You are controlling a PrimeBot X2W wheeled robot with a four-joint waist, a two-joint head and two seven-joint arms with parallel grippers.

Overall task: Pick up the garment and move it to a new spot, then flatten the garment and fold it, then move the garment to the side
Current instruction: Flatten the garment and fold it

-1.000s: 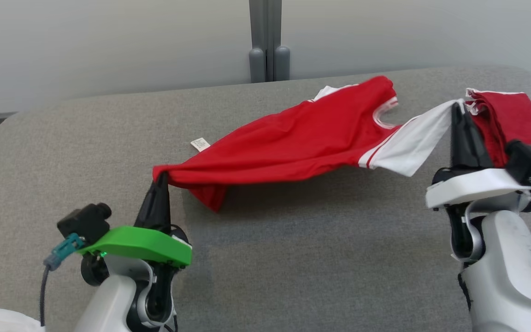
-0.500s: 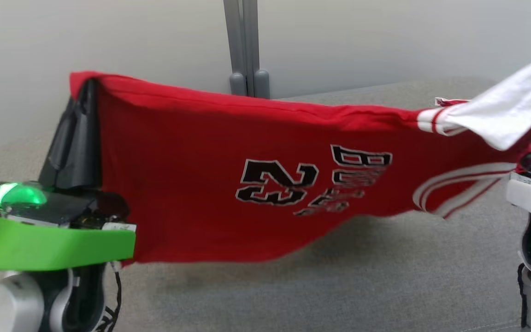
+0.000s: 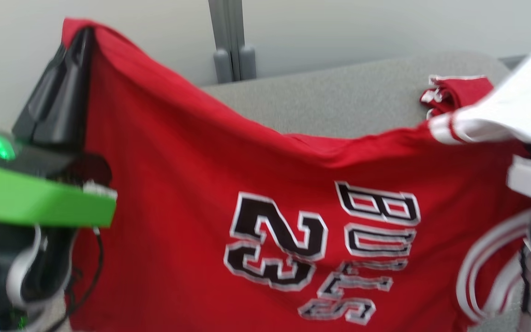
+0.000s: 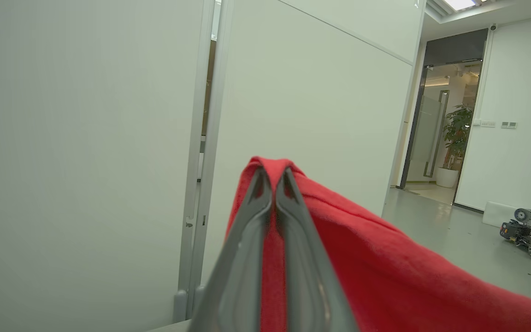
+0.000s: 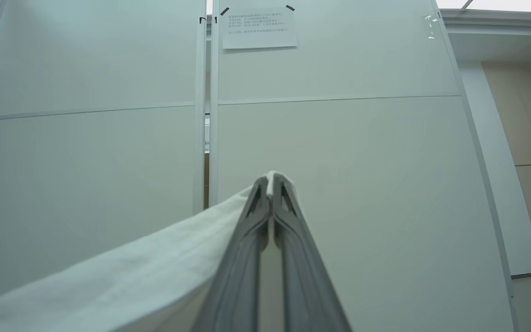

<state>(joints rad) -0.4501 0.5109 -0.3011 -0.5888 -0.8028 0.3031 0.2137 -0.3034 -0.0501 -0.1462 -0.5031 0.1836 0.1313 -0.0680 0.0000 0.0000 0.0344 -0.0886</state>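
- Your left gripper (image 4: 272,174) has its fingers pressed together on a red corner of the garment (image 3: 265,221), raised high at the left of the head view.
- Your right gripper (image 5: 270,182) is pinched on the white sleeve (image 5: 122,281).
- The garment hangs in the air between the two grippers, in front of the grey table (image 3: 339,101), with its upper edge sagging in the middle.
- Its long axis runs left to right. The sleeve end points to your right and the plain red end to your left.
- The black "23" (image 3: 274,242) and the lettering beside it lie on their sides and read downward.
- A second red and white cloth (image 3: 454,92) lies bunched on the table's far right.
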